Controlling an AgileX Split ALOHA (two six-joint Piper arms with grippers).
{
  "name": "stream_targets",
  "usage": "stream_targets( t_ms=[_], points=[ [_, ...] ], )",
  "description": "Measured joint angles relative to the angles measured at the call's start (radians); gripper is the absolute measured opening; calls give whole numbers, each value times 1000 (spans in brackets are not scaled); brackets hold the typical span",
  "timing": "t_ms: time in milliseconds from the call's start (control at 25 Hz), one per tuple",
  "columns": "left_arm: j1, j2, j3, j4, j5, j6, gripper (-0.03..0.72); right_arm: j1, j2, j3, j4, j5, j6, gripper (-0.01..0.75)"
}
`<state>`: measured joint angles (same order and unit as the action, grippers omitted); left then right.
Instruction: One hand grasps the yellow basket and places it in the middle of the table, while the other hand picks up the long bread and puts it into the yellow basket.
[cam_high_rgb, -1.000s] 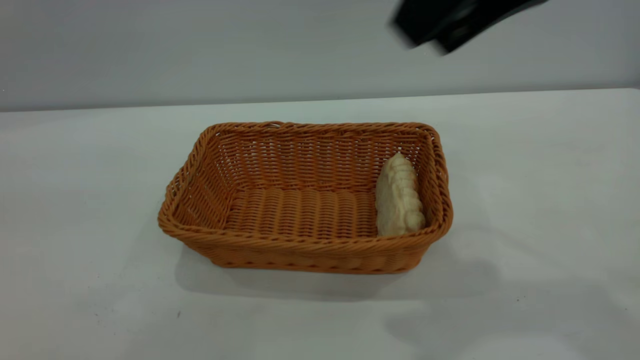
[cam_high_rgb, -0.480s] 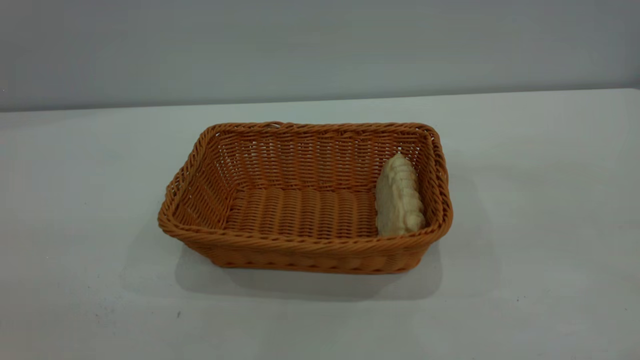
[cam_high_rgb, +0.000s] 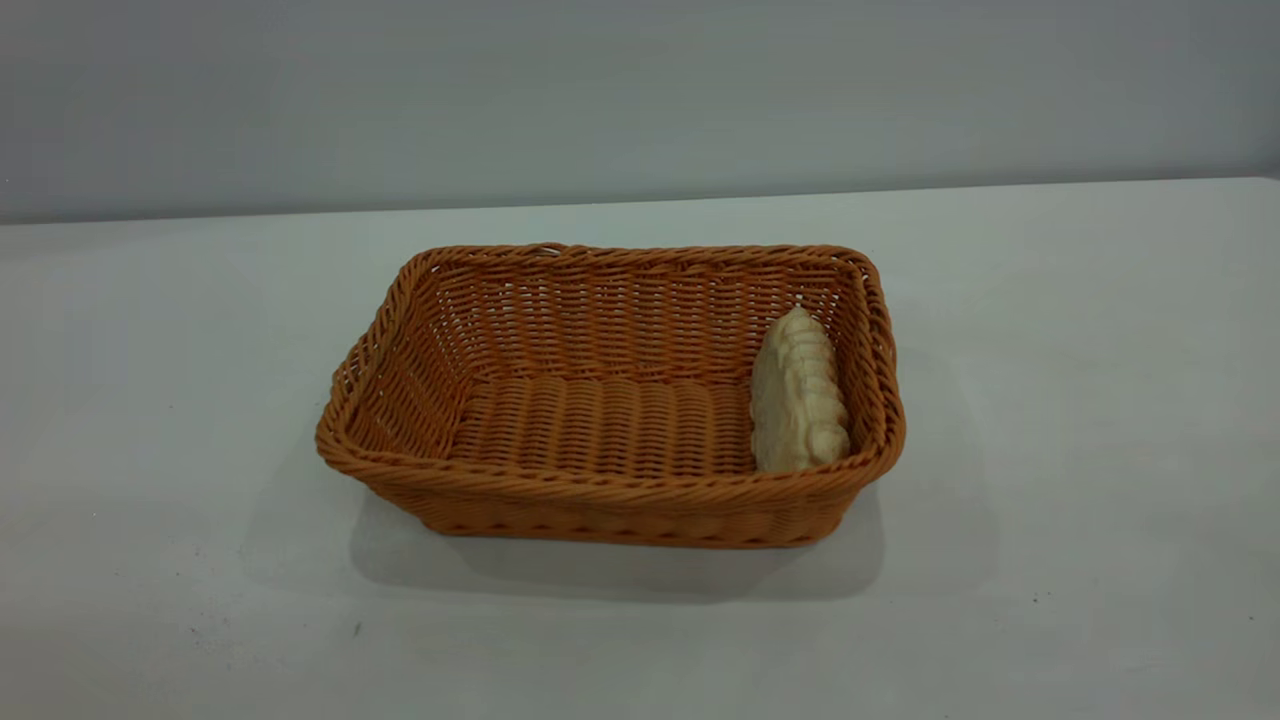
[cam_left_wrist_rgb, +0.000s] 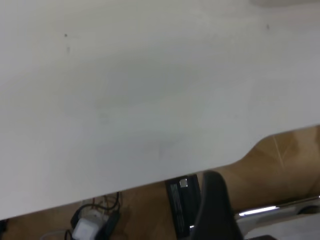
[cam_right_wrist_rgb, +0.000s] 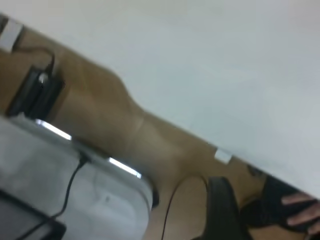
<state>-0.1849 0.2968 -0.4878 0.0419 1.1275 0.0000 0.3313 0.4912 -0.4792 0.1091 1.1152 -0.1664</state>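
The yellow basket (cam_high_rgb: 610, 490) stands in the middle of the white table (cam_high_rgb: 1080, 400). The long bread (cam_high_rgb: 795, 395) lies inside it, leaning on its side against the basket's right wall, ridged side towards that wall. Neither gripper shows in the exterior view. In the left wrist view a part of my left gripper (cam_left_wrist_rgb: 212, 210) shows dark, beyond the table's edge (cam_left_wrist_rgb: 150, 185) and above the floor. In the right wrist view a part of my right gripper (cam_right_wrist_rgb: 222, 210) shows likewise off the table, over the floor.
Below the table edge the left wrist view shows a black box (cam_left_wrist_rgb: 182, 205) and cables on a brown floor. The right wrist view shows a grey case (cam_right_wrist_rgb: 75, 195), a cable and a person's hand (cam_right_wrist_rgb: 300, 210). White table lies all round the basket.
A black arm that hung blurred at the exterior view's top right one second ago has left that view. The basket and bread have not moved.
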Motion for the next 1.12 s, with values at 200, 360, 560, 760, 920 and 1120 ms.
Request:
stream_targets(
  t_ms=[200, 360, 560, 760, 920, 1120],
  points=[
    [0, 0, 0, 0, 0, 0, 584, 0, -67, 3, -1, 0, 2, 521],
    [0, 0, 0, 0, 0, 0, 584, 0, -74, 8, -1, 0, 2, 521],
    [0, -3, 0, 0, -1, 0, 584, -2, -85, 8, -1, 0, 2, 521],
    [115, -58, 1, 0, -3, 0, 584, -162, -198, 8, 11, 1, 3, 521],
    [212, -147, 1, 1, -3, 0, 584, -307, -382, 8, 11, 6, 3, 521],
    [222, -242, 1, 1, 0, 0, 584, -367, -507, 8, 15, 18, 3, 521]
  ],
)
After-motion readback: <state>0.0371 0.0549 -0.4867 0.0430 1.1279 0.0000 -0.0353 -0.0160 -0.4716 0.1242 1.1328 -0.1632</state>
